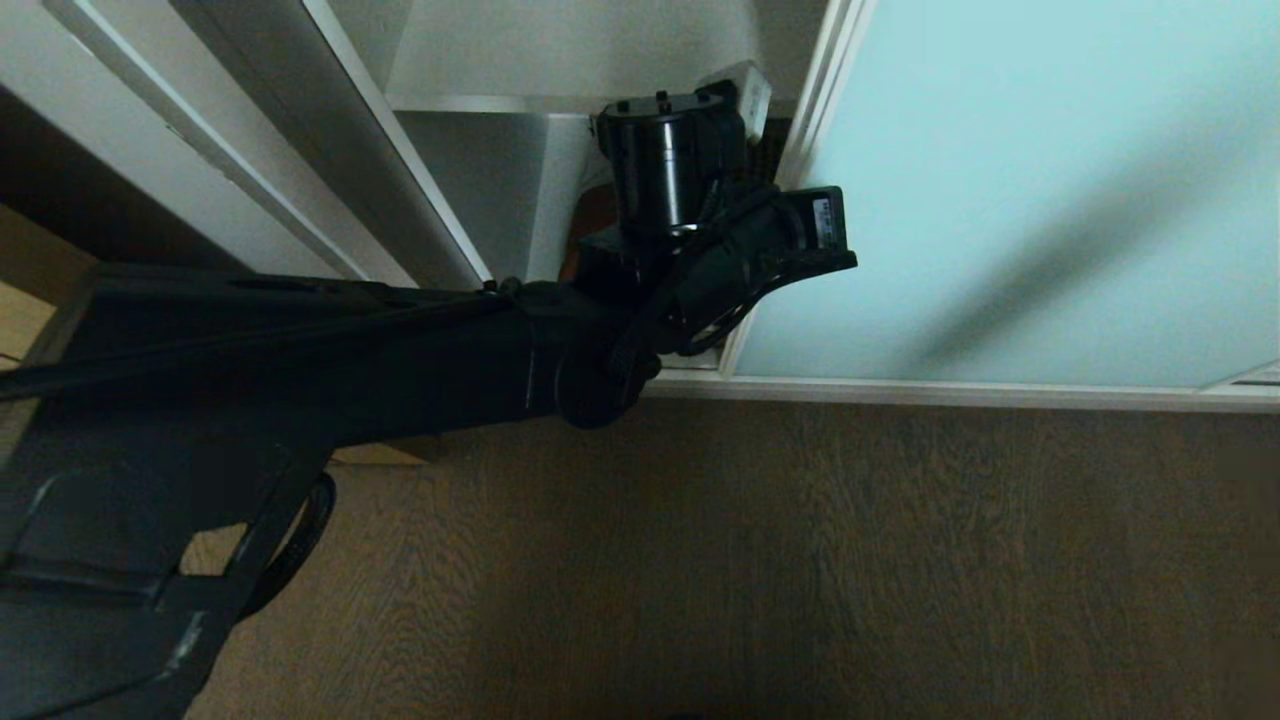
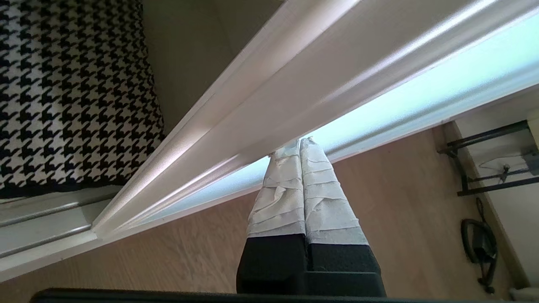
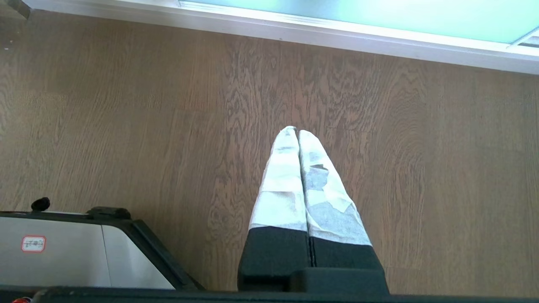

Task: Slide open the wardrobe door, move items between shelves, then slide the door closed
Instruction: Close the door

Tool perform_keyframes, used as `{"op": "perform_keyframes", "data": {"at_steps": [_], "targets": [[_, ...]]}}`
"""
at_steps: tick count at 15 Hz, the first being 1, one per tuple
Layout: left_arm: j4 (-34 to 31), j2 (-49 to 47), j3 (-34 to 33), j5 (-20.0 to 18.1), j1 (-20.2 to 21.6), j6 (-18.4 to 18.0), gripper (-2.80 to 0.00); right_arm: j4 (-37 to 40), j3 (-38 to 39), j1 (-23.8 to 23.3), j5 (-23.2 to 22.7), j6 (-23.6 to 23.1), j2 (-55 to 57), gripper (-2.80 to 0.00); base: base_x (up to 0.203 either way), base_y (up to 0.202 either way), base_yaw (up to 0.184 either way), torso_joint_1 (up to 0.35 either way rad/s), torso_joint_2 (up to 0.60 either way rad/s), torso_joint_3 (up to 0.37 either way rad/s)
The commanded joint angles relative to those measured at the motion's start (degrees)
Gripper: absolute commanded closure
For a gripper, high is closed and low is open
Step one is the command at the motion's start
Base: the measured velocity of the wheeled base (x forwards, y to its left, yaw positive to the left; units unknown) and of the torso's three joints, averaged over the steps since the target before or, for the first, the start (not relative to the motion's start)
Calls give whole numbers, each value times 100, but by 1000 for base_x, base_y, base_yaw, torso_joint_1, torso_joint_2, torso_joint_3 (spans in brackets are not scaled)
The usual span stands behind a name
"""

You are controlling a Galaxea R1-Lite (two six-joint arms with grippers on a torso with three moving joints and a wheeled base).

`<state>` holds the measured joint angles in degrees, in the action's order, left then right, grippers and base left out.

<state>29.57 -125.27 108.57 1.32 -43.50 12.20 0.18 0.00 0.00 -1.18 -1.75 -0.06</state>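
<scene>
At the wardrobe's open gap, roughly 12 o'clock in the head view, the left arm [image 1: 330, 370] reached in from 9 o'clock, its wrist up against the frame edge of the sliding wardrobe door [image 1: 1020, 190]. Door panel, frosted pale aqua in a slim pale frame, filled the 1–3 o'clock area; it sat slid across, leaving the opening to its left exposed. A white shelf [image 1: 470, 102] showed inside the opening near 12 o'clock, with a sliver of tan-brown just beside the wrist, too hidden to identify.

Left wrist view: left gripper [image 2: 300, 145] had its taped fingers [image 2: 324, 202] pressed together, nothing between them, tips right at the door's frame edge; contact vs. just short couldn't be told. Cushion [image 2: 76, 92], houndstooth face showing, lay at 10 o'clock in that view, inside the wardrobe behind the bottom track [image 2: 42, 235], apart from the fingers. Which shelf level it rested on couldn't be told.

Right wrist view: right gripper [image 3: 298, 134] hung parked over the wood floor [image 3: 126, 126], fingers fully closed and empty, door's bottom rail across 12 o'clock. Part of the robot base [image 3: 63, 248] showed at 8 o'clock.

Beyond the door in the left wrist view, a black rack [image 2: 488, 164] stood at 3 o'clock.
</scene>
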Motion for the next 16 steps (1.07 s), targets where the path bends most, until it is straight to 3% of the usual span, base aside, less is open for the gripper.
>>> {"op": "perform_keyframes", "data": {"at_steps": [1,4,8,16], "targets": [[38,44,-43,81,42,10,0,-1,0,0,-5,-1,6,0,0,0,0,0,0,0],[48,224,-168,320,44,-2,0,-1,0,0,-5,-1,6,0,0,0,0,0,0,0],[48,559,-412,354,265,-16,0,-1,0,0,-5,-1,6,0,0,0,0,0,0,0],[295,1886,-1941,350,737,-8,0,-1,0,-3,-5,-1,6,0,0,0,0,0,0,0]]}}
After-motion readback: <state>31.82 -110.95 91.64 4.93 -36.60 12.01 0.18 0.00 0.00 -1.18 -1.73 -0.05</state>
